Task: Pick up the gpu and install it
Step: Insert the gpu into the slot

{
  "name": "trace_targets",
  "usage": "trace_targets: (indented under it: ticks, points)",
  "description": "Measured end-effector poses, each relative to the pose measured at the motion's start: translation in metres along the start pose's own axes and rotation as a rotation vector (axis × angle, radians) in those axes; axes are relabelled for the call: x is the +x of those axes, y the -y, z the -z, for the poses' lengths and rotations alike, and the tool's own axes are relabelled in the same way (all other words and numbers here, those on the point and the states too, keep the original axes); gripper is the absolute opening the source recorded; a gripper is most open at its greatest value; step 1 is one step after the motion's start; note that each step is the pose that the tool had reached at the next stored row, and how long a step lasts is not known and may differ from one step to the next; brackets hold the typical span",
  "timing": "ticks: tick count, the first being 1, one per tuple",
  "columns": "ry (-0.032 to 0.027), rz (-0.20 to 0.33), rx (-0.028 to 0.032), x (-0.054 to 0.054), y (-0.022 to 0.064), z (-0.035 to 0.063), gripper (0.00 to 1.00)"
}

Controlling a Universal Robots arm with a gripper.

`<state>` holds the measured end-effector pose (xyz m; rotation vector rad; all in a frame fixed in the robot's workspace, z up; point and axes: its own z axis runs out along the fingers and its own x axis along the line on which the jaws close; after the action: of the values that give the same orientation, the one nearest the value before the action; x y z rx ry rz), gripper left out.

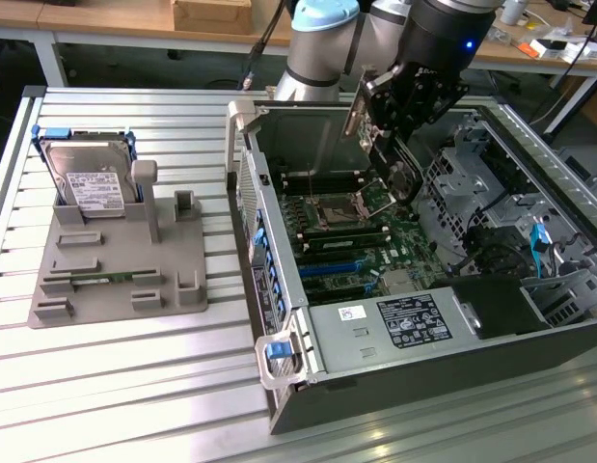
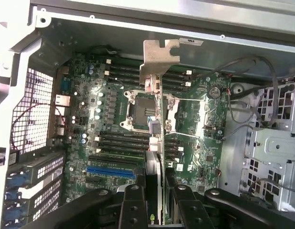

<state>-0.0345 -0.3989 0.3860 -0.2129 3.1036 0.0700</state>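
Our tool (image 1: 387,121) (image 2: 157,207) is clenched on the graphics card (image 1: 359,106) (image 2: 159,109), gripping the thin dark board between its two black fingers (image 2: 133,205). We see the card edge-on in the wrist view, running away from the fingers, with its silver metal bracket at the far end. In the exterior view the card hangs inside the open top of the computer case (image 1: 279,318) (image 2: 261,28), towards the back of the case, with the bracket tilted a little off upright. It is held above the green motherboard (image 1: 375,251) (image 2: 114,119) and is not seated in any slot. From the wrist, the card's edge crosses the square processor socket (image 1: 341,207) (image 2: 140,109), while the long blue slot (image 1: 327,270) (image 2: 111,170) lies off to one side of the fingers. On the exterior view's left, well apart from the case, a grey holder (image 1: 115,280) sits on the slatted metal worktop (image 1: 134,386). A silver hard drive (image 1: 91,178) stands upright in it, and a slim green memory stick (image 1: 100,280) lies flat nearer its front edge.
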Motion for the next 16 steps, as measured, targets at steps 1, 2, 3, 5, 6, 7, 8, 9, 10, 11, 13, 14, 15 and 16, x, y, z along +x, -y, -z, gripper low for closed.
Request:
trace_targets:
  ticks: [1,2,3,5,6,7,8,9,10,11,13,14,15,16]
  points:
    - [-0.0003,0.008,-0.0003,0.0,0.0,0.0,0.27]
    - [-0.0007,0.016,-0.0005,0.0,0.0,0.0,0.27]
    - [-0.0014,0.033,-0.0009,0.0,0.0,-0.0001,0.27]
    - [-0.0028,0.064,-0.0018,0.0,0.0,-0.0002,0.27]
    - [-0.0035,0.079,-0.0023,0.0,0.0,-0.0002,0.27]
    - [-0.0041,0.094,-0.0027,0.0,0.0,-0.0003,0.27]
    - [-0.0048,0.11,-0.0032,0.0,0.0,-0.0004,0.27]
    - [-0.0054,0.125,-0.0038,0.0,0.0,-0.0004,0.27]
    - [-0.0057,0.133,-0.004,0.0,0.0,-0.0005,0.27]
    - [-0.0061,0.14,-0.0042,0.0,0.0,-0.0005,0.27]
    - [-0.0071,0.166,-0.0051,0.0,0.0,-0.0006,0.27]
    - [-0.0077,0.178,-0.0054,0.0,0.0,-0.0006,0.27]
    - [-0.0079,0.184,-0.0057,0.0,0.0,-0.0007,0.27]
    - [-0.0083,0.195,-0.006,0.0,0.0,-0.0007,0.27]
